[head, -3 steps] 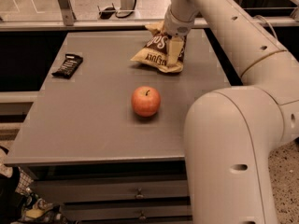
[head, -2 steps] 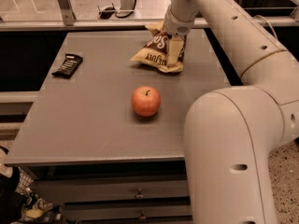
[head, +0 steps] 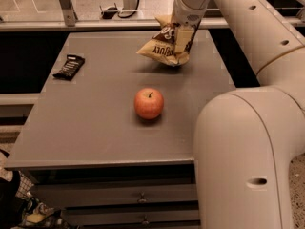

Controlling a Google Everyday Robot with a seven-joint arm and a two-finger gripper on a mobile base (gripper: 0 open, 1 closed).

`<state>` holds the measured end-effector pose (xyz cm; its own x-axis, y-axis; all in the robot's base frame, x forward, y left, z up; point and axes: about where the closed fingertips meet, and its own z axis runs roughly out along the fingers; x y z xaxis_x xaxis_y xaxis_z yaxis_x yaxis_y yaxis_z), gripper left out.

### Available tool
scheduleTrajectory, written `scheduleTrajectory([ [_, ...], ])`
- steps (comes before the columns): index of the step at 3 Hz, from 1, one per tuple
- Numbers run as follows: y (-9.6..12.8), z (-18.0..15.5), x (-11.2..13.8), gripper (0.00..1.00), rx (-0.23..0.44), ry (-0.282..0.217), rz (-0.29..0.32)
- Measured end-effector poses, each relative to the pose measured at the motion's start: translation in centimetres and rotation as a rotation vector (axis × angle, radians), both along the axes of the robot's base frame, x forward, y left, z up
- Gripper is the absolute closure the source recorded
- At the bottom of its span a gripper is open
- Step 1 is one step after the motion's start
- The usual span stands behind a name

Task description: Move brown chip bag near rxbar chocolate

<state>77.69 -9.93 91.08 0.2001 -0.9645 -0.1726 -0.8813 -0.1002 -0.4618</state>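
The brown chip bag point(head: 159, 46) hangs tilted a little above the far right part of the grey table point(head: 95, 128), with its shadow on the surface below. My gripper point(head: 183, 44) comes down from above and is shut on the bag's right side, covering part of its lettering. The rxbar chocolate point(head: 69, 66), a small black bar, lies flat near the table's left edge, far to the left of the bag.
A red apple point(head: 148, 103) stands in the middle of the table, in front of the bag. My large white arm point(head: 248, 128) fills the right side. A rail with a metal post point(head: 66, 6) runs behind the table. Drawers point(head: 138, 199) sit under the front edge.
The chip bag has risen off the table in my gripper and now hangs tilted. The apple and the rxbar have not moved.
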Motion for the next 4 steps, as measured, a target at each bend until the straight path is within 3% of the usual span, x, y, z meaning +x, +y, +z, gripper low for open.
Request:
scheduleTrajectory([
  [1,-0.4,2.9,-0.6,1.00,0.004,-0.060,0.003],
  [2,0.7,6.5,-1.2,1.00,0.057,-0.153,0.056],
  [3,2.4,8.5,-1.4,1.00,0.116,-0.208,0.123],
  [4,6.6,10.4,-3.2,1.00,0.258,-0.221,0.218],
])
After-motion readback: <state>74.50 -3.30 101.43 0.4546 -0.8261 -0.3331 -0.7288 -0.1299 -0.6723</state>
